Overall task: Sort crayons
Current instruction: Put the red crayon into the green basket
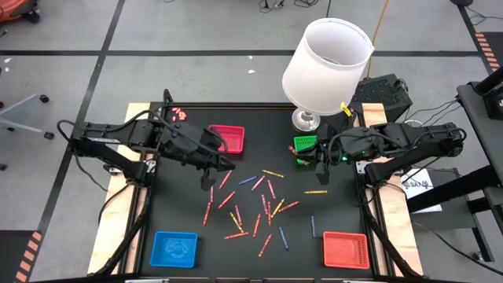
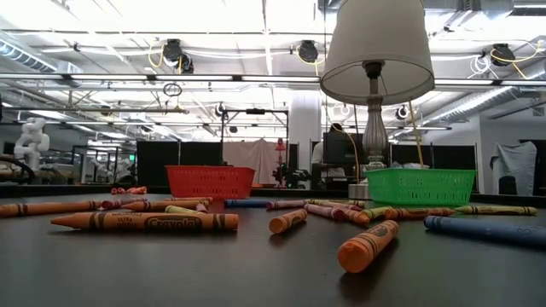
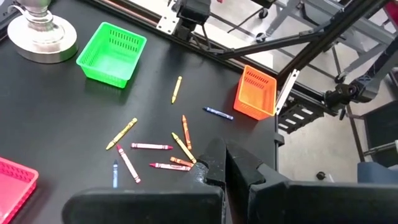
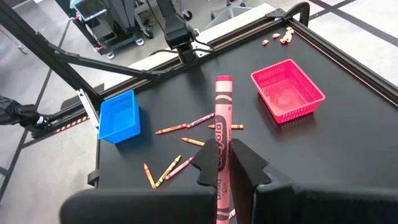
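The right gripper [image 4: 222, 163] has its fingers pinched on one pink crayon [image 4: 222, 134], gripped near the lower half so the tip sticks out ahead of the fingers. That hold reads as a carry: the stick is clear of the table and free to be dropped into a tray. In the high view this gripper [image 1: 321, 174] hangs just beside the green tray [image 1: 305, 145], with the lamp [image 1: 326, 63] behind it, so the green tray or another bin is the likely target, though the colour match is unclear.

The left gripper [image 1: 211, 182] has its fingers pressed together on nothing. It hovers over the near edge of the crayons [image 1: 253, 206], which lie scattered just ahead of and below it in the middle of the table [image 1: 181, 212]. Its wrist view shows the loose sticks [image 3: 155, 149] just beyond its fingertips, so I judge it poised to pick next.

Counted from above: roughly two dozen crayons lie loose, mostly red, orange and pink, with a few yellow and about three blue; an exact count is hard where they overlap. There are four trays: the pink tray [image 1: 228, 138] beside the left gripper, the green one, a blue tray [image 1: 174, 248] and an orange-red tray [image 1: 346, 249] at the near corners. All four look empty, so sorting has barely begun
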Robot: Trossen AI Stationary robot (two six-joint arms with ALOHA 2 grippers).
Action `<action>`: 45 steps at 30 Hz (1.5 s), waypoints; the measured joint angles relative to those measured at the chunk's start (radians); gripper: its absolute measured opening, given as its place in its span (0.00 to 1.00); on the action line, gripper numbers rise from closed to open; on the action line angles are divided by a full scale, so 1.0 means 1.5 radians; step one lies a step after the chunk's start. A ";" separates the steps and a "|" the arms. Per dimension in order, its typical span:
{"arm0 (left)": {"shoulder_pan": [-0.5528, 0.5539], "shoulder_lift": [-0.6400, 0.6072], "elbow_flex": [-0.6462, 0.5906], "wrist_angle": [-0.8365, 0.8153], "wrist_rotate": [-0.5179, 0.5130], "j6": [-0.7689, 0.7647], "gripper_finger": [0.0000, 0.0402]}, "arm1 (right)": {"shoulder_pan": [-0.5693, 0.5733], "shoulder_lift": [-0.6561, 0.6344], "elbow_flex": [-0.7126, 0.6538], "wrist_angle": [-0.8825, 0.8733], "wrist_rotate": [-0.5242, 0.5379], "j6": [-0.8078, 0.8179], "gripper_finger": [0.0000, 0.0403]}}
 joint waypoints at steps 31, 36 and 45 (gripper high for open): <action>0.000 0.000 0.000 0.000 -0.001 -0.001 0.00 | -0.001 0.001 0.000 -0.138 0.071 0.082 0.00; 0.000 0.000 0.000 0.001 -0.001 -0.001 0.00 | -0.002 0.001 0.000 -0.167 0.114 0.081 0.01; 0.000 0.000 0.000 0.010 -0.018 -0.001 0.00 | -0.032 0.004 0.000 -0.205 0.137 0.044 0.02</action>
